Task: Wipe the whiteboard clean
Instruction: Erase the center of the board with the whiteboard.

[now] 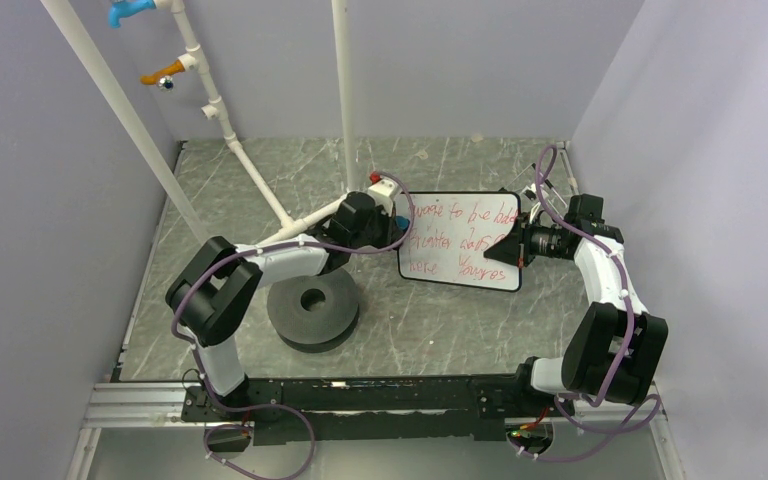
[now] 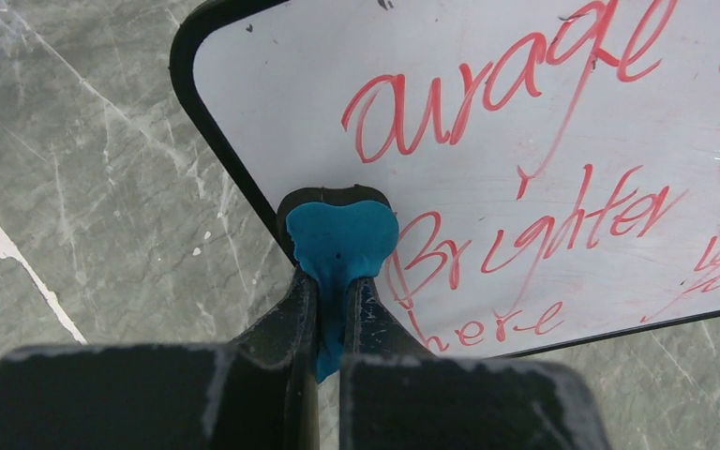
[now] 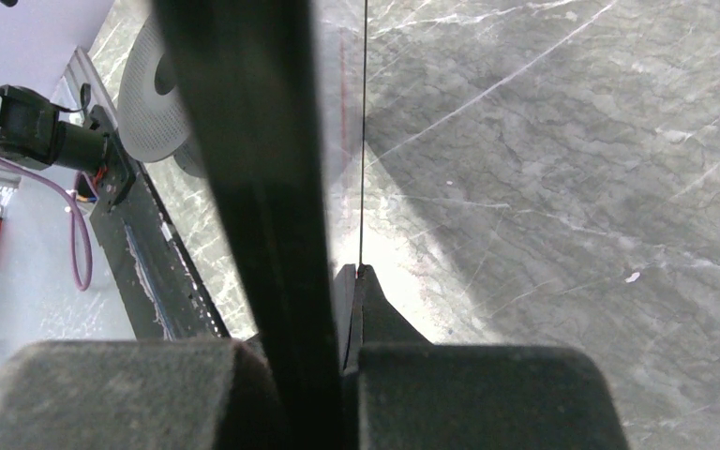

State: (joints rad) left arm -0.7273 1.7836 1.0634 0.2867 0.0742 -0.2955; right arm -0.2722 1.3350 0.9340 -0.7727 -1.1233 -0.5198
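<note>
Whiteboard (image 1: 460,240), a flat white rectangle with rounded corners, a thin black rim and red handwriting, is held over the middle of the marbled grey table (image 1: 440,325). The right gripper (image 1: 510,243) clamps its right edge, likely to steady it for wiping. The left gripper (image 2: 335,291) pinches a soft blue eraser (image 2: 340,234) at its left edge.

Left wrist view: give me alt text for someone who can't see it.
The left gripper, jaws shut on a blue eraser, at the edge of a whiteboard covered in red handwriting, above a grey marbled table.
</note>
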